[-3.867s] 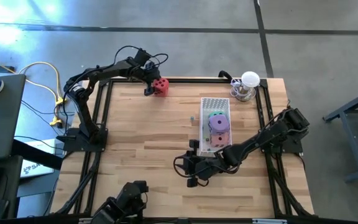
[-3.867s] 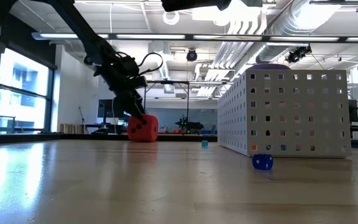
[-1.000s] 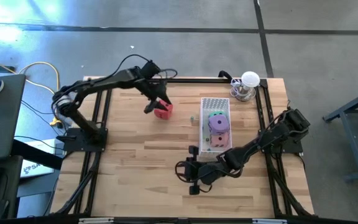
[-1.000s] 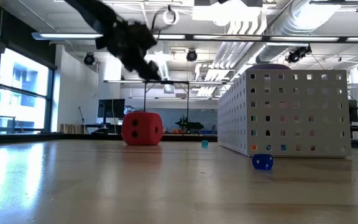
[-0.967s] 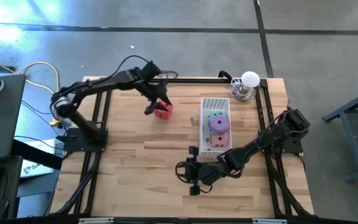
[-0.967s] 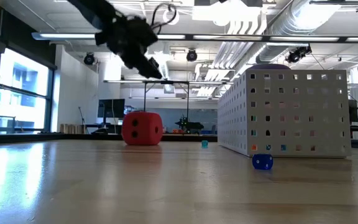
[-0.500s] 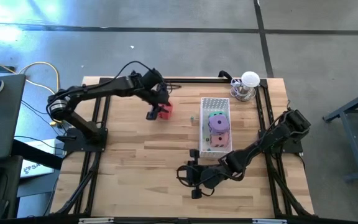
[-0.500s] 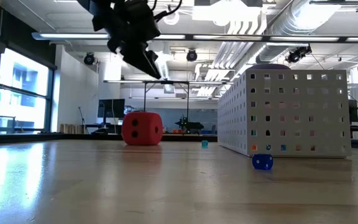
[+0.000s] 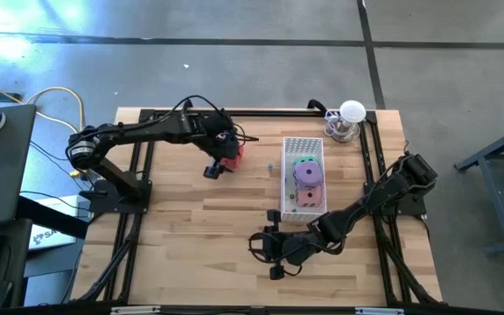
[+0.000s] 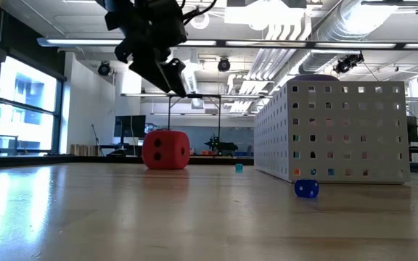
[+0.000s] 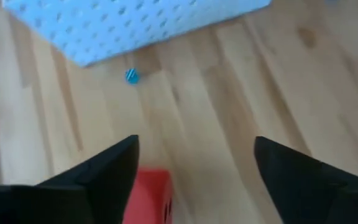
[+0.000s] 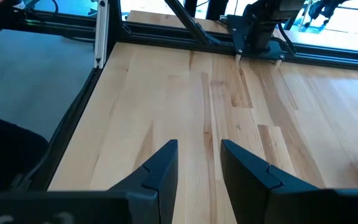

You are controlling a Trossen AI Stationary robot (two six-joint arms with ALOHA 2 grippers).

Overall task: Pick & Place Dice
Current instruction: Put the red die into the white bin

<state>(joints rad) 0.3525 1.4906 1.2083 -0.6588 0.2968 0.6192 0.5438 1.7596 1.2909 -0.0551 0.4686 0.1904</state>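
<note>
Table [image 9: 199, 219] seen from above, with the red die [image 10: 166, 149] resting free on the wood beneath the left gripper [image 10: 171, 78], whose fingers stand apart above it, the pink die [image 9: 307, 196], purple die [image 9: 305, 174] and green die [image 9: 304, 161] lying in the white perforated box [image 9: 302, 144], and the right gripper [image 12: 199, 163] waiting high near the front edge, fingers slightly parted on nothing.

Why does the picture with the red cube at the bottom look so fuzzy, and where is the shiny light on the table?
Left wrist view: the whole picture is smeared, so the red die and the white perforated box have soft edges. Low view: window light makes a pale shine on the table at the left, while the red die looks sharp. High view: evenly lit, no strong shadows.
</note>
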